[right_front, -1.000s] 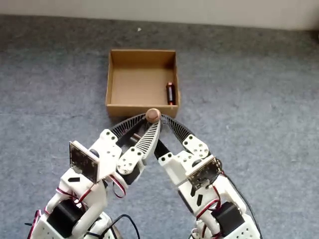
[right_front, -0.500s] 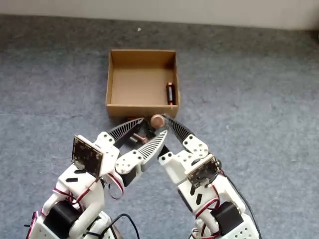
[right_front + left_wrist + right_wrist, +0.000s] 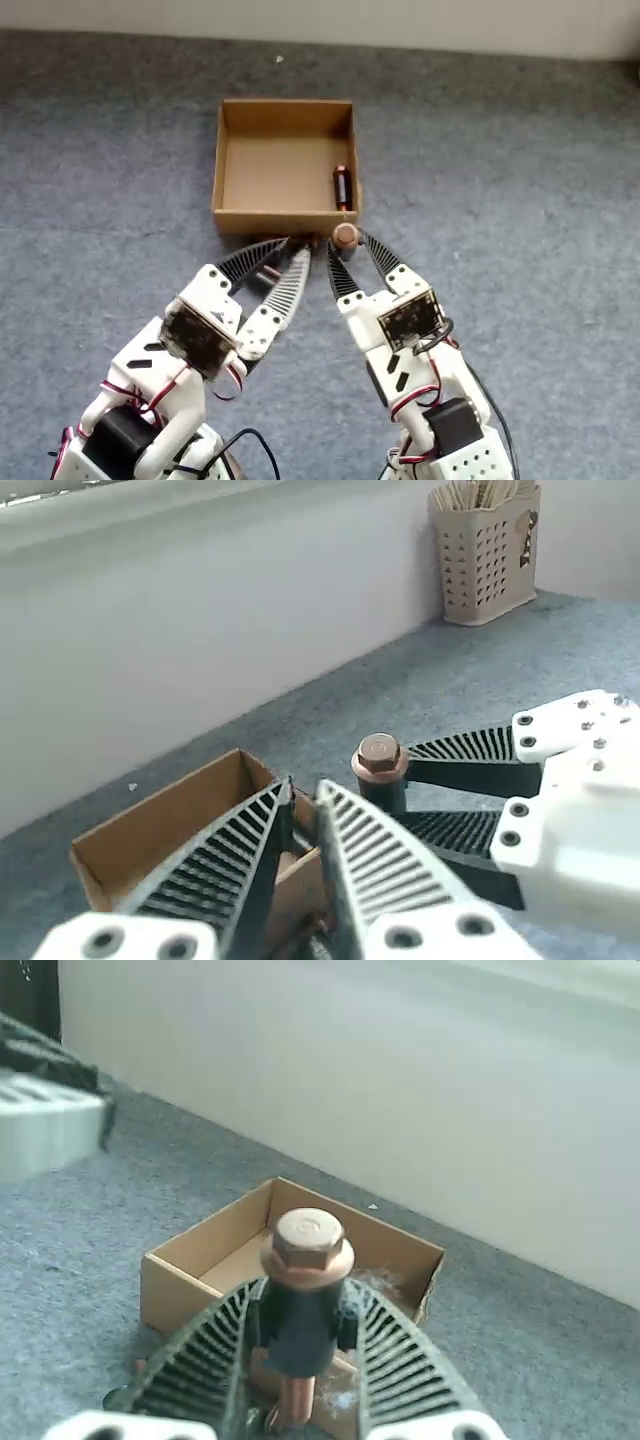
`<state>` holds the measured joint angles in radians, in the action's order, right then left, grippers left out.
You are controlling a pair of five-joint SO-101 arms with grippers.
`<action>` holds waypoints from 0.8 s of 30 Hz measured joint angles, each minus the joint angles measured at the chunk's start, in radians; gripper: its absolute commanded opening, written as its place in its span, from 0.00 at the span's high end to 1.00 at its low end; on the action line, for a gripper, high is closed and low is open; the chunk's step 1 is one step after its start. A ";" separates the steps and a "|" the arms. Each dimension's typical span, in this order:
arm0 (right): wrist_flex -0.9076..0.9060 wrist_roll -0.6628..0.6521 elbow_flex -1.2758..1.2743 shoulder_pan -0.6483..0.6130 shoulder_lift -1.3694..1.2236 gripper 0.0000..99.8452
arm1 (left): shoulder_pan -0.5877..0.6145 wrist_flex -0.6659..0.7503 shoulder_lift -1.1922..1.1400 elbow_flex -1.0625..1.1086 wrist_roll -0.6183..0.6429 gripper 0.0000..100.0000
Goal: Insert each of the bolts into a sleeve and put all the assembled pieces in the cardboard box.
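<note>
You're working in a carpeted room, perhaps an office: grey carpet [image 3: 520, 150] is meeting a pale wall [image 3: 400, 18] at 12 o'clock.

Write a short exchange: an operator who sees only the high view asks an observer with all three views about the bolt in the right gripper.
Operator: I see only a bolt head by the box. Is it in a sleeve?
Observer: Yes. The right wrist view shows it seated head up in a dark sleeve, which the right gripper clamps.
Operator: Is it fully through?
Observer: Its shank tip pokes out below the sleeve, so it looks through.
</note>
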<state>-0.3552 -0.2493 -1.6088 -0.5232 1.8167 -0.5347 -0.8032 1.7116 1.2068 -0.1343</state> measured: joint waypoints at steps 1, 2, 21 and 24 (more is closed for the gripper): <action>0.000 0.000 -0.008 0.000 0.000 0.99 | 0.018 0.000 0.000 0.000 -0.032 0.99; 0.003 0.000 -0.017 0.000 0.002 0.99 | 0.041 0.000 0.000 0.006 -0.049 0.99; -0.068 0.000 -0.043 0.011 0.000 0.99 | 0.508 0.000 -0.011 0.397 -0.072 0.99; -0.106 0.000 -0.012 0.028 0.000 0.99 | 0.539 0.000 -0.011 0.436 -0.072 0.99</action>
<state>-0.4611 -0.2493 -1.6210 -0.4956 1.8167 0.0038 -0.8032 1.7008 1.6425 -0.2064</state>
